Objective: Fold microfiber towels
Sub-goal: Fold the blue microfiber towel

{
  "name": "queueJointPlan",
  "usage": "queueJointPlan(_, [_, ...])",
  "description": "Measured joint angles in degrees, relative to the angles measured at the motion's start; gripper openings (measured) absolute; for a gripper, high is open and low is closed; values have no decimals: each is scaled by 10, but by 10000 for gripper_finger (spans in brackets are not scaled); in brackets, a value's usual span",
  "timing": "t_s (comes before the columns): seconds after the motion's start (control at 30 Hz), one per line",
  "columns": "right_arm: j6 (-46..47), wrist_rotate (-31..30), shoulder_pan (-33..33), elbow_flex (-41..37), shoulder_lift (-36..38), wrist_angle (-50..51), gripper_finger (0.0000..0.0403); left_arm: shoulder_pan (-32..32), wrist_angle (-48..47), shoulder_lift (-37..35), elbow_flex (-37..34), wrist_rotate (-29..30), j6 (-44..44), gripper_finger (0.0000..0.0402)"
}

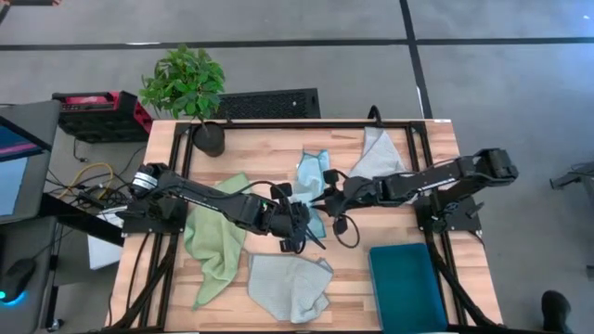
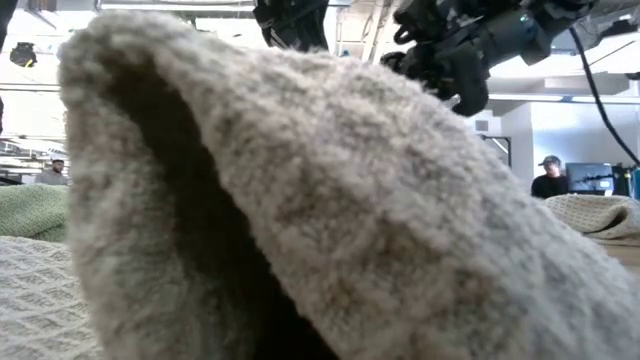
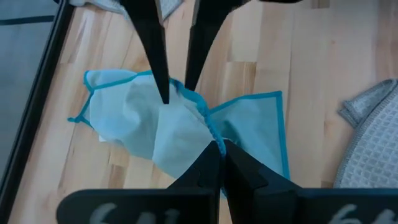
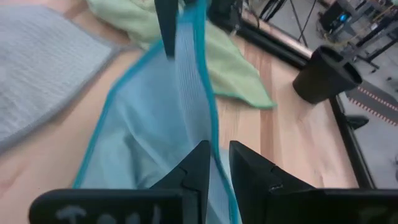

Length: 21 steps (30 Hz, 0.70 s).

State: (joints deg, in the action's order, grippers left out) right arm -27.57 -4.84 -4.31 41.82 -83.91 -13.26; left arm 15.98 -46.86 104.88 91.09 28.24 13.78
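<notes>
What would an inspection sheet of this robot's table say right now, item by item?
Surface: pale wooden table top, dark frame rails.
Job's things: light blue cloth with teal hem mid-table, pinched at one spot; light green cloth crumpled on the left; pale grey cloth at the front edge; another grey cloth at the back right.
Clutter: rigid teal rectangular bin at front right; potted green plant at the back.
Grippers: left gripper shut on the blue cloth's hem; right gripper part open around the same cloth.
Cables: black loops under the right arm; yellow wires off the table's left.
Surroundings: grey floor, person in a cap far behind.
</notes>
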Motion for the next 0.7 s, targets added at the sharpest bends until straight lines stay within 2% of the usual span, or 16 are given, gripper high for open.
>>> queueJointPlan(0.23, [-1,0,15,7,-29,2,83,15,-21,0,27,16,-12,0])
queueJointPlan(0.43, [-1,0,25,7,-28,14,83,24,-83,0,59,21,12,0])
queueJointPlan(0.7, [0,3,38,7,-28,13,83,33,-107,0,94,41,7,0])
